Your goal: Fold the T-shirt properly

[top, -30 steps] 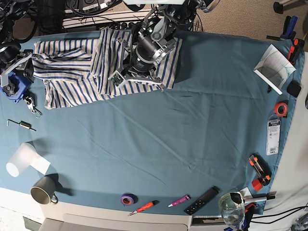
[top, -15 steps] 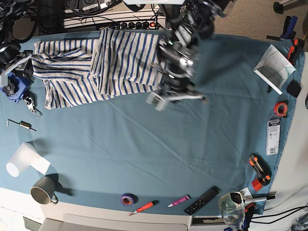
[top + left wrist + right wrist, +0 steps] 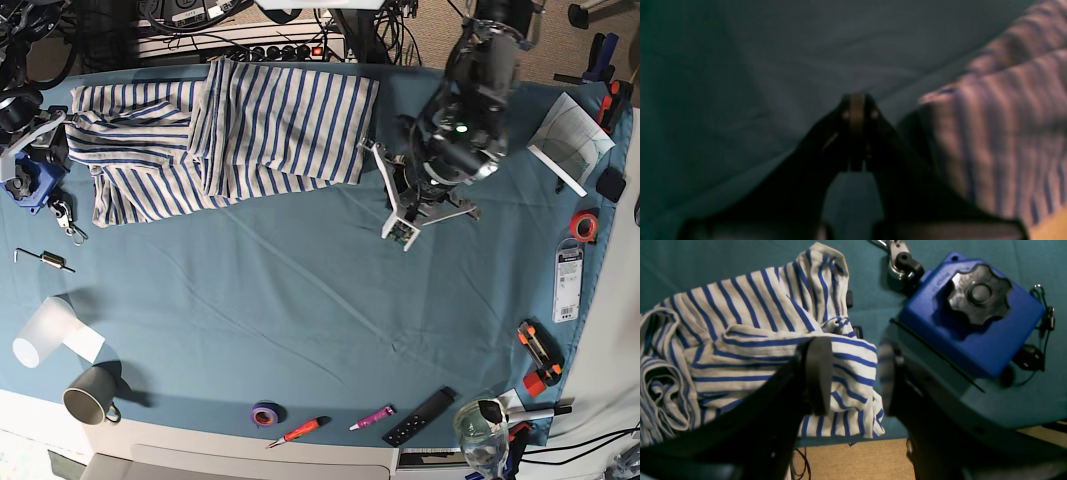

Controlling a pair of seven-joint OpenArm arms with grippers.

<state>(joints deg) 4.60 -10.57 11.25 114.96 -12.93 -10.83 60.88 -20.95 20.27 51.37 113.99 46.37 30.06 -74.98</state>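
Blue-striped cotton T-shirt was left bunched along the tabletop's far edge, left jaws clenched empty, right jaws spread.

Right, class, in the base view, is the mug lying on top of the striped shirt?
No, the mug lies well apart from the T-shirt, near the table's edge.

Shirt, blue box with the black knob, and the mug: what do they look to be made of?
Shirt: soft woven or knit cotton-like cloth, matte, by its loose creases. Blue box: probably painted metal or hard plastic, from its smooth, even color. Knob: likely black plastic, slightly shiny. Mug: perhaps metal or glazed ceramic; its grayish look leaves that open.
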